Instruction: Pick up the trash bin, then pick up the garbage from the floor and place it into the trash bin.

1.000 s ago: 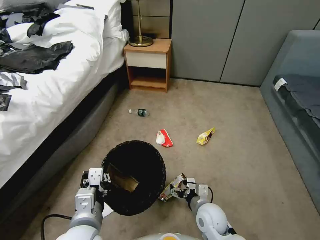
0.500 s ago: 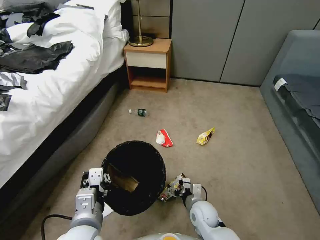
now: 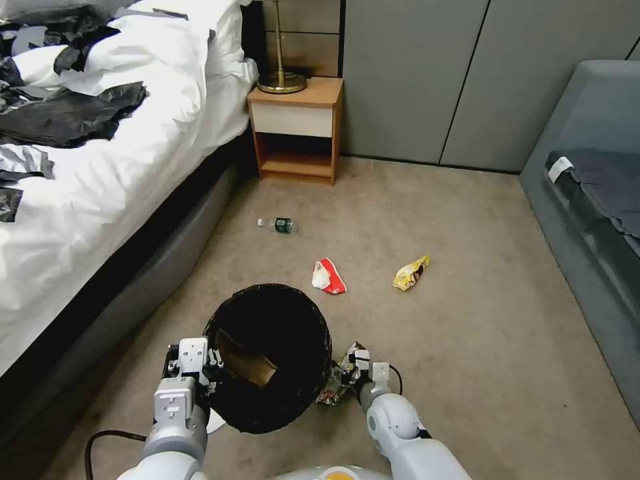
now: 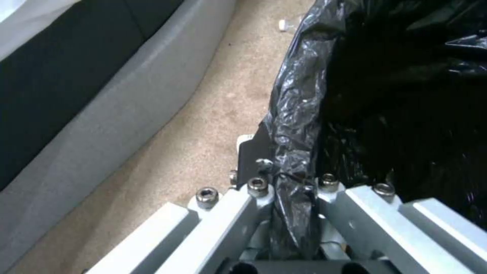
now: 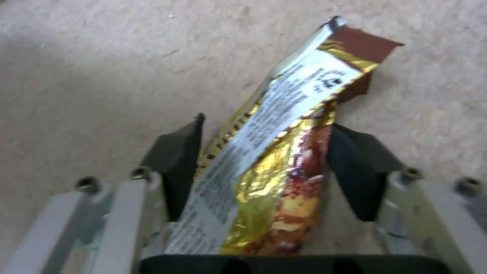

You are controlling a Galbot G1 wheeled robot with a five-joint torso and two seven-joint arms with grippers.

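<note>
Right gripper (image 3: 348,379) closing on yellow foil wrapper (image 5: 274,152) beside trash bin (image 3: 267,357) — left gripper (image 4: 292,190) pinching bin rim. Left on floor: bottle (image 3: 279,225), red-and-white packet (image 3: 329,276), second yellow wrapper (image 3: 411,273).

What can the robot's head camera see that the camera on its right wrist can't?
Head view alone: the trash bin, gripped at its rim by the left end effector, plus the bottle, the red-and-white packet, another yellow wrapper, the bed and the nightstand.
Right wrist view alone: the small print on the wrapper being grasped, close up.
Both: the right end effector closing around that wrapper, over the carpet.
</note>
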